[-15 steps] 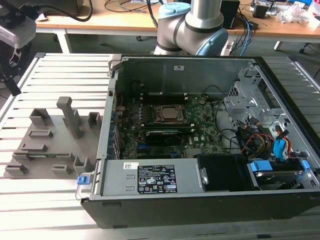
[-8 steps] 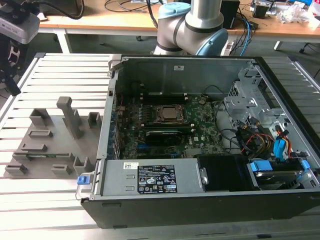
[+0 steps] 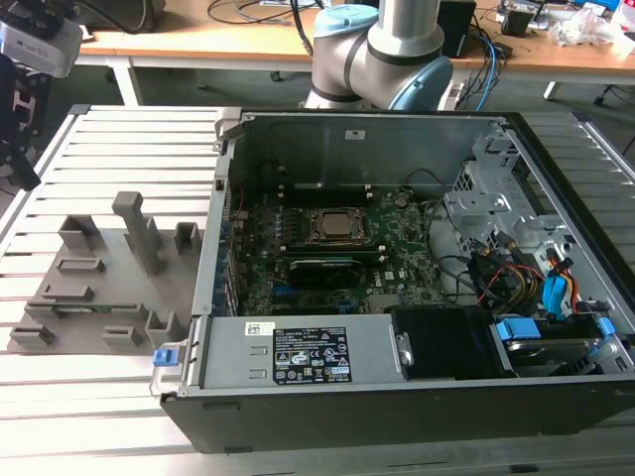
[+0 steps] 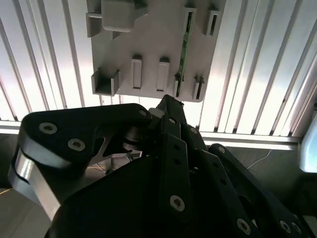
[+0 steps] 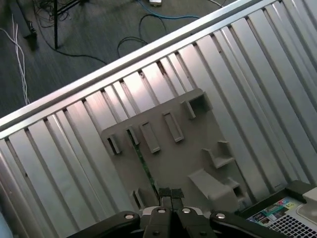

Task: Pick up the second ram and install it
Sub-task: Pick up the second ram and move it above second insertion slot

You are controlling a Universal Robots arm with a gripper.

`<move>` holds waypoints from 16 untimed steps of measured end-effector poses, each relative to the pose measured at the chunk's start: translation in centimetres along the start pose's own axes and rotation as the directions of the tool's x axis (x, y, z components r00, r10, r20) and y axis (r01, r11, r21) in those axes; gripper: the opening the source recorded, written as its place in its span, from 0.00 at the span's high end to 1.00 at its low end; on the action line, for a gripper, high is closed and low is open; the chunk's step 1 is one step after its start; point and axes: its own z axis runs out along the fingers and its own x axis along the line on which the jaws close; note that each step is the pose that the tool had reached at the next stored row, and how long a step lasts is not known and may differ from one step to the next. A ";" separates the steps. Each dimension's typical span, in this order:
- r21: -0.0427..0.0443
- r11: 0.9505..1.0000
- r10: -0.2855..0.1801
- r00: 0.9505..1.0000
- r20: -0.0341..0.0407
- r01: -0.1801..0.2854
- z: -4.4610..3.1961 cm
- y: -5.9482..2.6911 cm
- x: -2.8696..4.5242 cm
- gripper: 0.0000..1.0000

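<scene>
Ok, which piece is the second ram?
To the exterior view's left of the open computer case, a grey holder plate lies on the slatted table. The second ram stands on edge in its slots, the only thin green strip among grey blocks.

The gripper (image 5: 171,192) hangs above a grey holder tray (image 5: 185,156) that lies on the slatted metal desk (image 5: 64,144). Its fingers (image 5: 165,194) are pressed together (nothing between them), their tips high above and well away from the ram stick (image 5: 144,163), a thin green strip standing on edge in a slot of the tray. Past the desk's edge is dark floor (image 5: 84,34) with loose cables (image 5: 168,16). A corner of a computer case (image 5: 292,213) sits just beside the tray.
</scene>
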 end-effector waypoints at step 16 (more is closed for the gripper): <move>-0.009 0.951 -0.308 0.951 -0.013 0.308 0.00 0.00 0.00 0.89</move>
